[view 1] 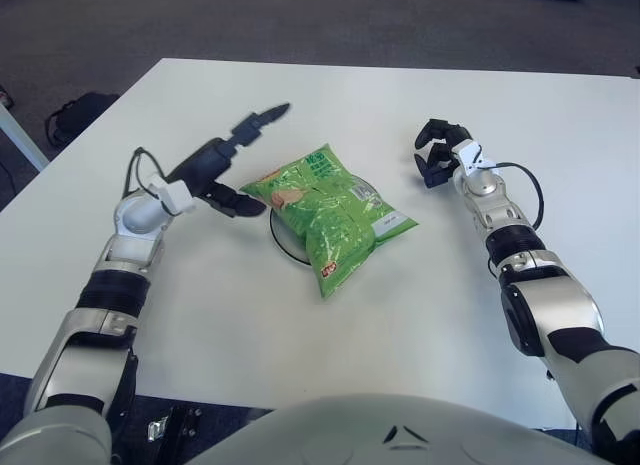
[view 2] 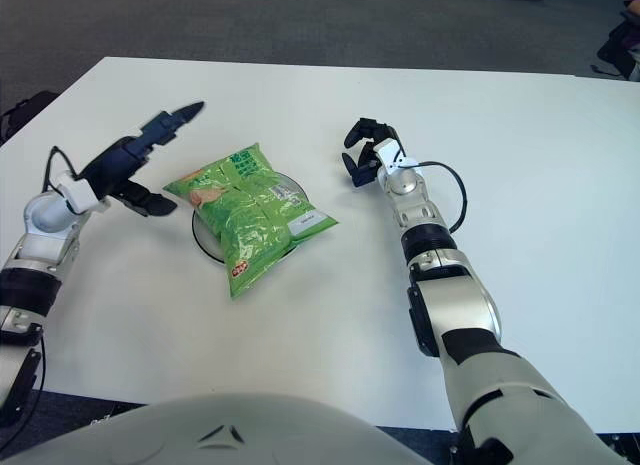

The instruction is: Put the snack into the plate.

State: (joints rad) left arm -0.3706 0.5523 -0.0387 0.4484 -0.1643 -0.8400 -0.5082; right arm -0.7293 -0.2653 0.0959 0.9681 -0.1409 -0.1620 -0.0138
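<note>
A green snack bag [view 1: 330, 215] lies flat across a small white plate [view 1: 281, 235] near the middle of the white table [view 1: 400, 315]; only the plate's left and upper right rim shows under it. My left hand [view 1: 232, 157] hovers to the left of the bag, apart from it, fingers stretched out and holding nothing. My right hand [view 1: 438, 152] shows at the right of the bag, well away from it, fingers curled with nothing in them.
A black bag [view 1: 78, 113] lies on the dark carpet beyond the table's left edge. Bare tabletop spreads all round the plate.
</note>
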